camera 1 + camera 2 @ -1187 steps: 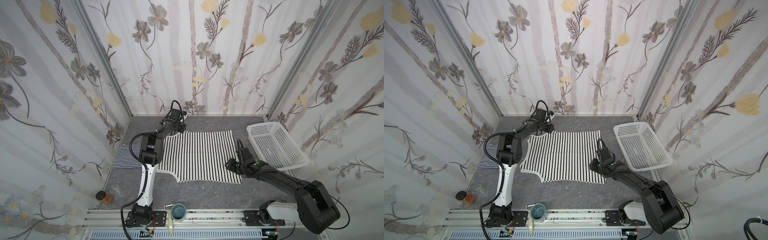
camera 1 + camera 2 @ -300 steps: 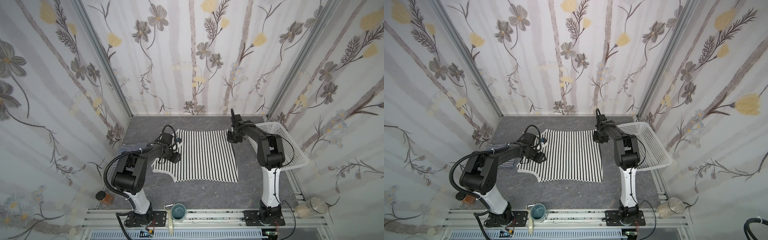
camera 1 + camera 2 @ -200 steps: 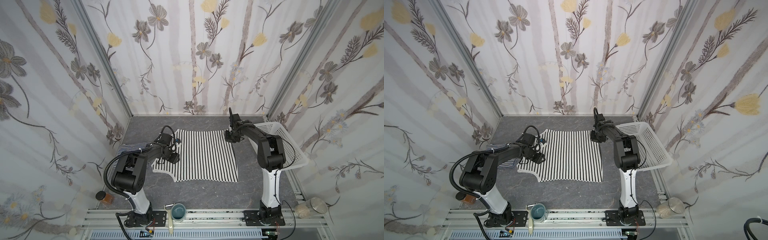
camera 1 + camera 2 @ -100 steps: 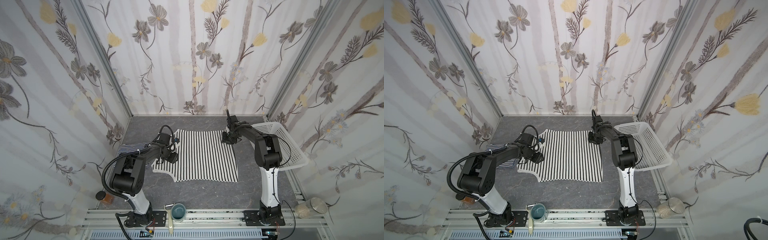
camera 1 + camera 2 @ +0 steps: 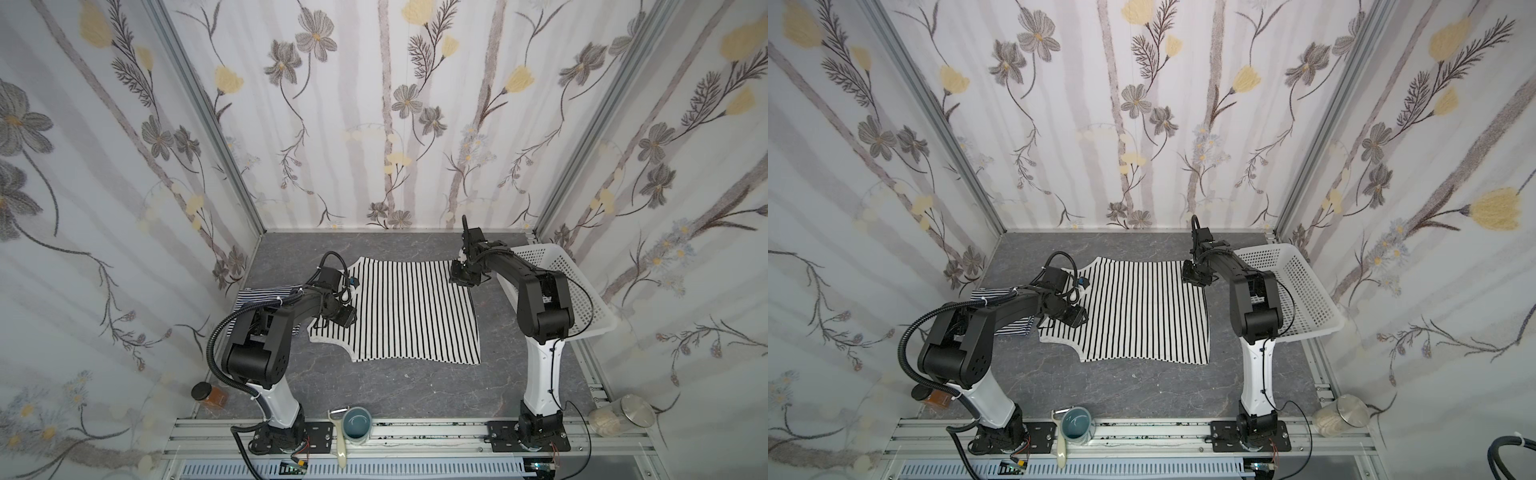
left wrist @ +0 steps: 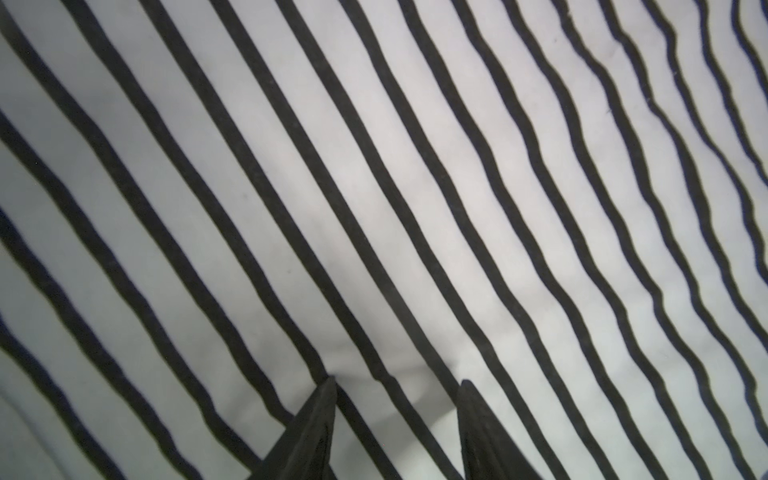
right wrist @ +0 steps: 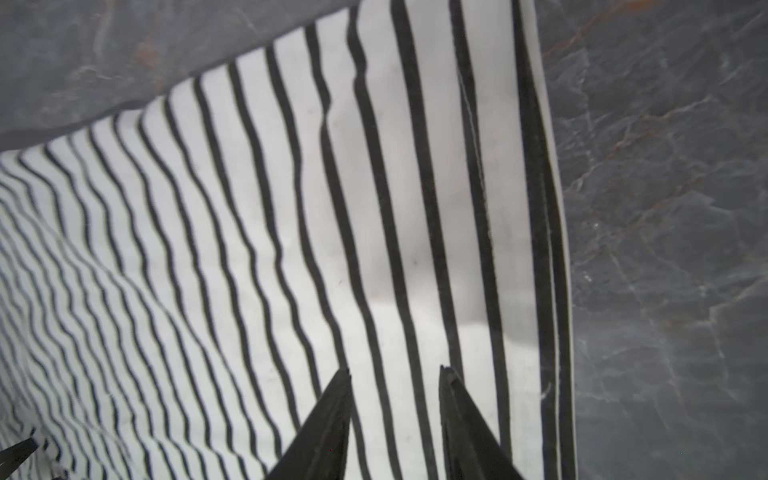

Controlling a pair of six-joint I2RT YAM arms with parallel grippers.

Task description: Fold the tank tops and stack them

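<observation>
The white top (image 5: pixel 409 311) lies flat mid-table, the navy top (image 5: pixel 254 296) folded at its left. The left gripper (image 5: pixel 347 318) sits on its left side, the right gripper (image 5: pixel 459 279) at its far right corner. Both are half open, holding nothing, tips seemingly on cloth. Pinch both layers together, lift evenly, keep stripes aligned.

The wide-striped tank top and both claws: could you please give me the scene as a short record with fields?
Wide-striped tank top: spread flat on the table, not yet folded
Fine-striped tank top: lying at the table's left side
Left claw: open, tips down on the wide-striped top near its left edge
Right claw: open, over the same top's far right corner
Basket: white, perforated, at the table's right side
</observation>
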